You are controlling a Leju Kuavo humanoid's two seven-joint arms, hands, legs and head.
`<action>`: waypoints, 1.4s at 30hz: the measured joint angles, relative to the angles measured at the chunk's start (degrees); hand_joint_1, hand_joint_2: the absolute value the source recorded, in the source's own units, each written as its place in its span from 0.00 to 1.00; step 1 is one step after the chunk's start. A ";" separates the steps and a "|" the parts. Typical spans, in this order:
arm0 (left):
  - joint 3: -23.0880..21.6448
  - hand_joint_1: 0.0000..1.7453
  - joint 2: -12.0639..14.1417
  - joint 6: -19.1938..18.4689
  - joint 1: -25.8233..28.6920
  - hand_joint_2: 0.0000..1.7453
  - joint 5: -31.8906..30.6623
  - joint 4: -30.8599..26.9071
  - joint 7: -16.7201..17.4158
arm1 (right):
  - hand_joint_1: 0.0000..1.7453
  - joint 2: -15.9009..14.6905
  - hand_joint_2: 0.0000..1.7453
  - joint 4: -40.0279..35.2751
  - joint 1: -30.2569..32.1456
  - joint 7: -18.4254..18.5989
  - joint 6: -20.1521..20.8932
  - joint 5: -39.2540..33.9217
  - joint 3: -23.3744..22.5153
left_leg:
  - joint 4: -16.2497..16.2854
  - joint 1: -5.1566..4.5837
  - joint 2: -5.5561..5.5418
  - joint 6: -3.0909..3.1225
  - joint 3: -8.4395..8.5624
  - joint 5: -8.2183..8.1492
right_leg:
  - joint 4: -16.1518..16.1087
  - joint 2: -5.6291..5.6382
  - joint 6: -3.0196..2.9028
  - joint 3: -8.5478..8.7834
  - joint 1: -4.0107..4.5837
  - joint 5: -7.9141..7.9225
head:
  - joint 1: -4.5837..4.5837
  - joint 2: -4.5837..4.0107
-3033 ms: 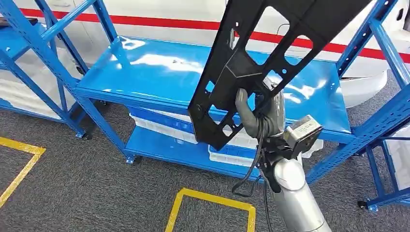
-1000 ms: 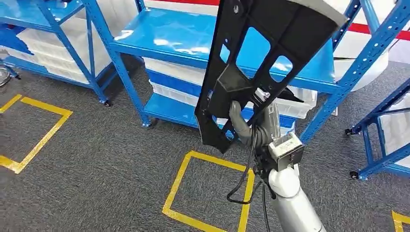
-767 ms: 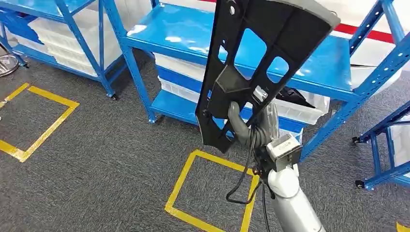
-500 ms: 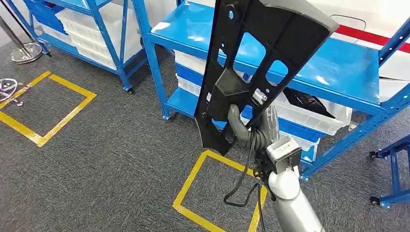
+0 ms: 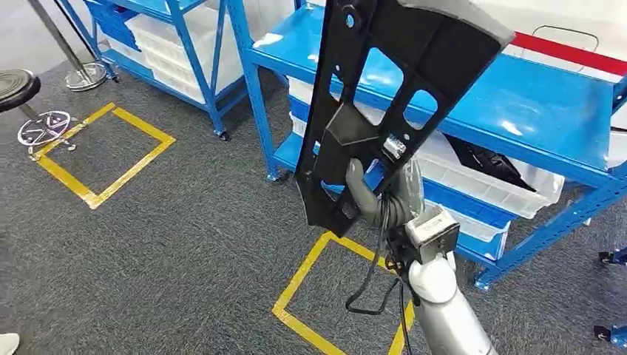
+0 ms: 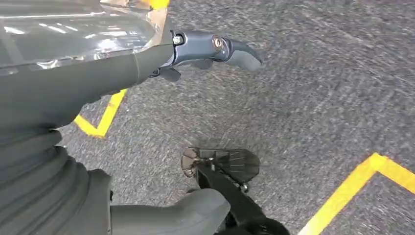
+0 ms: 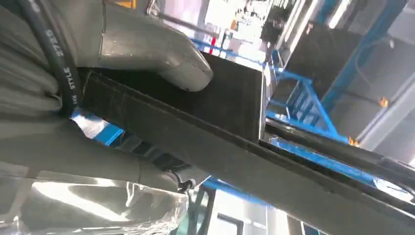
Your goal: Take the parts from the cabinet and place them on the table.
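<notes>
Fingers of my right hand [image 5: 381,200] grip the long black perforated metal bracket [image 5: 392,96]; I'd carry it upright, clear of the blue steel shelving [image 5: 532,111].

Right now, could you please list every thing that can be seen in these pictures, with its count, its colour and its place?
Panel part: one, black with cut-outs, held upright before the shelves.
Shelf racks: three, blue; one behind the part, one top left, one partly seen at the right edge.
Crates: several, white, on the racks' lower levels; one holds a dark part.
Floor squares: two, yellow tape on grey carpet; one left, one below the part.
Stool: one, black seat, left edge.
Post base: one, silvery, top left.
Right robot hand: grey, grips the panel part.
Left robot hand: grey, holds nothing, hangs over the carpet.
</notes>
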 joint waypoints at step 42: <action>-0.63 0.00 1.66 -4.79 -3.23 1.00 -5.07 -0.44 1.42 | 1.00 -1.20 1.00 -4.61 7.44 -3.41 0.66 -2.19 -0.20 | -18.49 -0.85 0.47 3.89 9.57 7.10 | 6.87 0.57 0.56 -2.65 0.49 -4.44 | 0.24 0.00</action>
